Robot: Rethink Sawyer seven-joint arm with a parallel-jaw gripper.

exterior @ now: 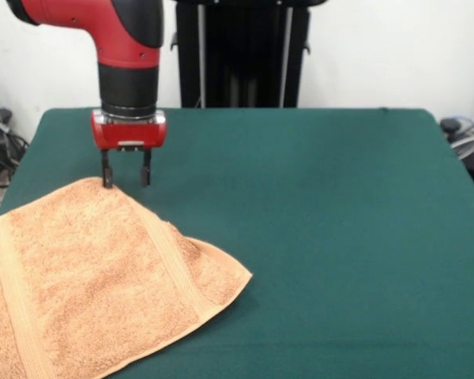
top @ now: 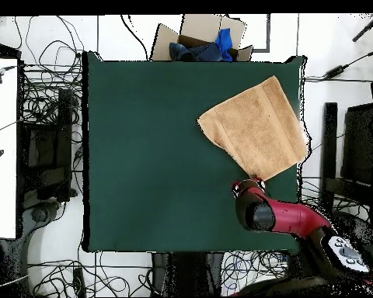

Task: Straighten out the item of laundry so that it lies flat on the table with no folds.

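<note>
Claw (exterior: 125,178) is hanging at the towel (exterior: 87,276)'s far corner with its two prongs apart, one prong tip touching or just over the terry edge — hard to say from the front view whether it's actually contacting cloth. Likely it's sitting there because that corner is the obvious grab point for pulling out the fold running along the woven band. Towel is lying near one edge of the tabletop (exterior: 340,237), partly doubled over, directly in front of and below the claw.

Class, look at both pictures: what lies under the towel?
The towel lies on the green table, with one corner hanging past the edge. The gripper stands open at its far corner. Anything beneath the cloth is covered and cannot be seen.
</note>
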